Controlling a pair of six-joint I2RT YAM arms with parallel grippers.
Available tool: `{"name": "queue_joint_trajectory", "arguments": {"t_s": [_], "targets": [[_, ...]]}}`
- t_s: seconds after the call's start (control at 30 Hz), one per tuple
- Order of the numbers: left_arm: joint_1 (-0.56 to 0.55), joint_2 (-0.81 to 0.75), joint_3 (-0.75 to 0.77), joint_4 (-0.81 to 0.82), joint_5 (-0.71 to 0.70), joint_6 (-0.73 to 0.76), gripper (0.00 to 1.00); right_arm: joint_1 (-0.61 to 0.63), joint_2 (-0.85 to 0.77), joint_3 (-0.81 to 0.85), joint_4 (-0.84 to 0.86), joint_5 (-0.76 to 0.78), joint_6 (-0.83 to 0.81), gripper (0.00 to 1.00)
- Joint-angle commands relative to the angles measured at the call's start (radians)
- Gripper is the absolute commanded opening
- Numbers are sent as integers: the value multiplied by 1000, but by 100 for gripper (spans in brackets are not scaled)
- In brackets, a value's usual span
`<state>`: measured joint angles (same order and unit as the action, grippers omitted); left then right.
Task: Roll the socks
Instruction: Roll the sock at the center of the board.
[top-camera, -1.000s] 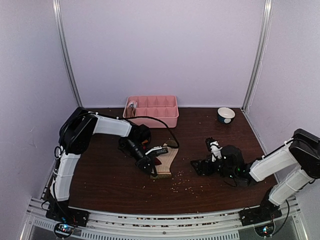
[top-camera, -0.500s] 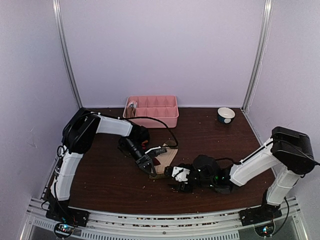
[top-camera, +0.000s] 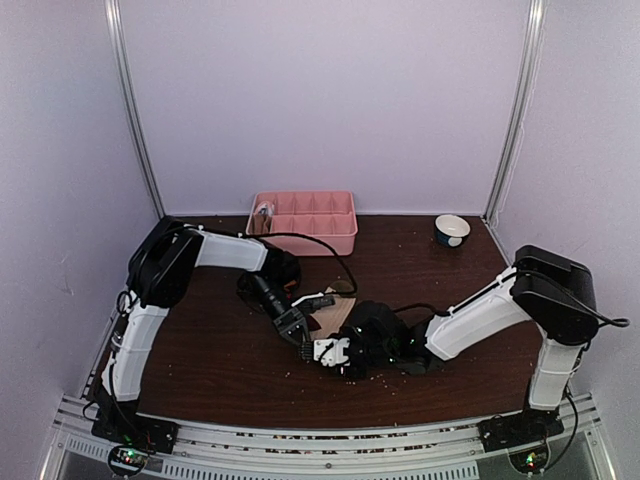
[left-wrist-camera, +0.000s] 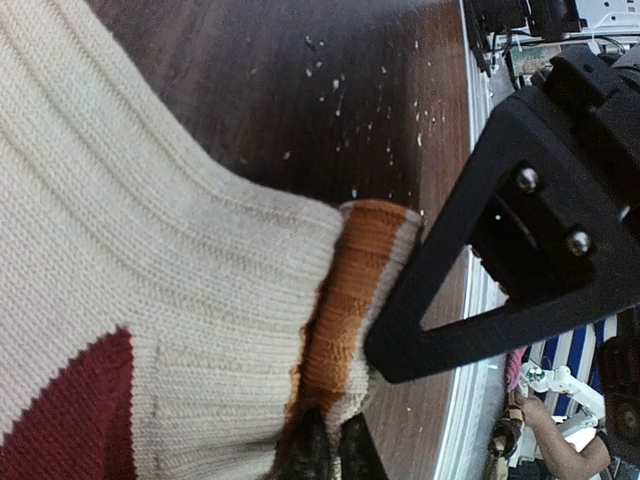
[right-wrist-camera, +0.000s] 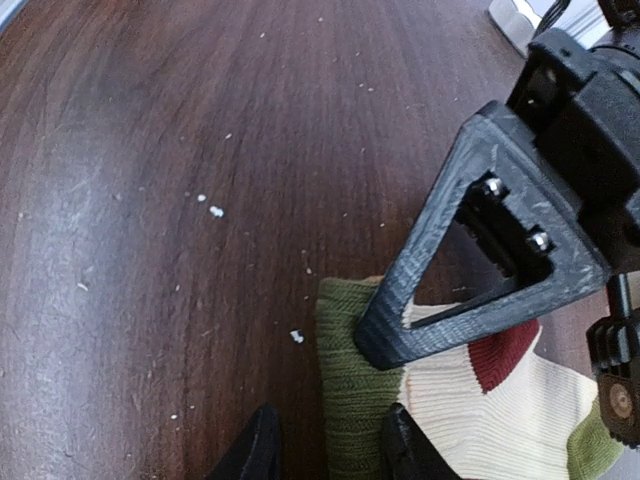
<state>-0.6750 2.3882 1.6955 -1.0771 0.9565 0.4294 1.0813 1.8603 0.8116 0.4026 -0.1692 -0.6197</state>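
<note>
Dark wood worktop (top-camera: 200, 350) is seen inside a pale-walled enclosure. Pink compartment tray (top-camera: 310, 243) is set against the back edge, left of centre. A small item (top-camera: 263, 215) is held in its left-end compartment and can't be identified. Small bowl (top-camera: 452, 231), white inside and dark outside, is parked near the back right corner, well apart from the tray. Pale crumbs (top-camera: 383, 378) are scattered near the front edge, around centre.
</note>
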Motion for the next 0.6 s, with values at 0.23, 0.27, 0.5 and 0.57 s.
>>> {"name": "queue_joint_trajectory", "arguments": {"t_s": [0.23, 0.27, 0.5, 0.57], "targets": [[3, 116, 4, -11, -303, 21, 0, -35, 50, 15, -70, 29, -16, 31], [1, 121, 10, -19, -305, 22, 0, -36, 51, 14, -66, 38, -16, 31], [2, 146, 55, -63, -316, 41, 0, -44, 71, 23, -108, 39, -21, 31], [2, 146, 60, -65, -321, 44, 0, -52, 87, 36, -134, 26, -5, 30]]}}
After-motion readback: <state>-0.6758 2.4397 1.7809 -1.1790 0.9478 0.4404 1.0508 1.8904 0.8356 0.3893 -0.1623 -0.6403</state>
